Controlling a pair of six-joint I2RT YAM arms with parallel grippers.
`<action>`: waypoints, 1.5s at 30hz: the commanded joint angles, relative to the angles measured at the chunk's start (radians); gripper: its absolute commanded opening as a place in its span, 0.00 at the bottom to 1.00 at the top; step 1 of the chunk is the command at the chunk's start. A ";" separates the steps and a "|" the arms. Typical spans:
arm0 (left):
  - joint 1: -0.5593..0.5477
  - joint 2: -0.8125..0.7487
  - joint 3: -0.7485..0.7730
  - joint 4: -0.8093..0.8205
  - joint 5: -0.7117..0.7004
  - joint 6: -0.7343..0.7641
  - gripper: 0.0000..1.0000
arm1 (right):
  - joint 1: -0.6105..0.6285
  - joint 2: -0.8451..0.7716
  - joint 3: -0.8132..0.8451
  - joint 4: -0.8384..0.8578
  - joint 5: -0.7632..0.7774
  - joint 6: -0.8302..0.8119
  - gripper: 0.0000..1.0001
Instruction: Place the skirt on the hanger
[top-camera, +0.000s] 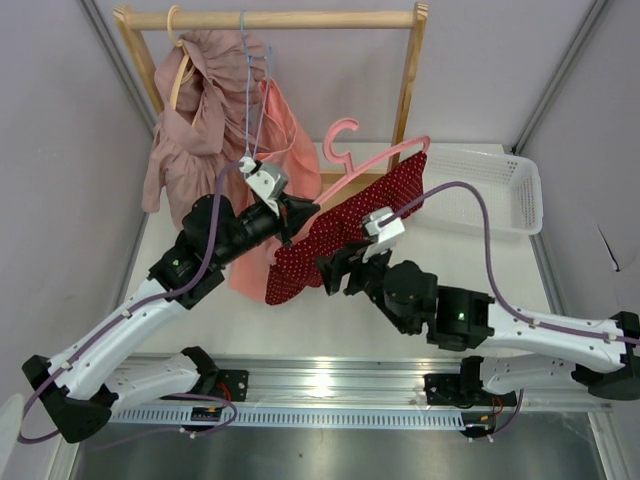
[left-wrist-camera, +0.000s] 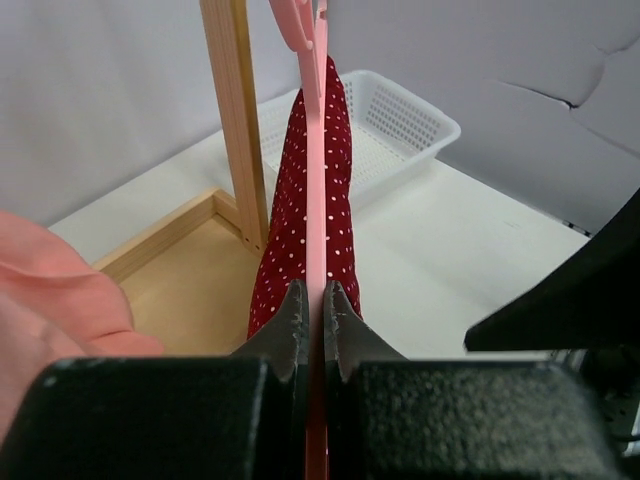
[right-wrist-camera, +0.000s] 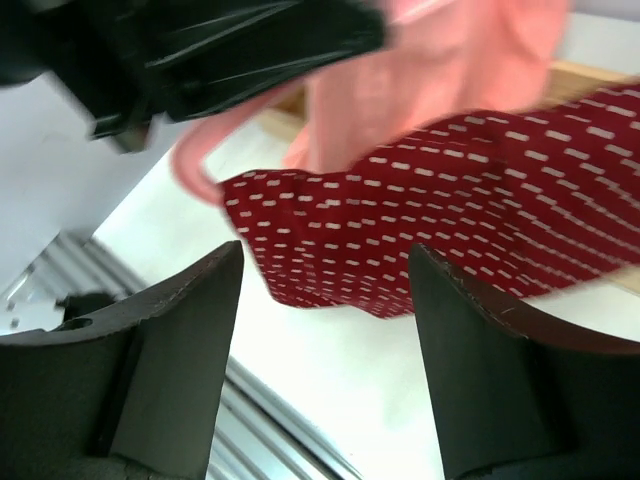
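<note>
The white worktop carries a wooden rack at the back. A dusty-pink ruffled garment and a salmon-pink garment hang on the rack. A white basket sits at the right rear.

The left arm and right arm both reach to the middle, in front of the rack.

The skirt, dark red with white dots, hangs in the air between the arms and slants down to the left. It hangs from the pink hanger, whose hook points up toward the rack. In the left wrist view, cloth shows on both sides of the pink bar.

The left jaws are closed tight on the hanger's bar partway along its left arm, with the skirt just beyond their tips.

The right jaws stand wide apart and hold nothing. They sit at the skirt's lower edge. In the blurred right wrist view, the hem dips into the gap between them, lower than both tips.
</note>
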 joint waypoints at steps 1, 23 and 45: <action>-0.005 0.003 0.092 0.122 -0.062 0.001 0.00 | -0.068 -0.086 0.074 -0.132 0.128 0.056 0.72; -0.005 0.041 0.435 -0.285 -0.244 -0.047 0.00 | -0.630 -0.245 0.312 -0.551 -0.082 0.204 0.69; -0.005 0.417 0.860 -0.284 -0.413 0.042 0.00 | -0.677 -0.166 0.349 -0.519 -0.165 0.195 0.68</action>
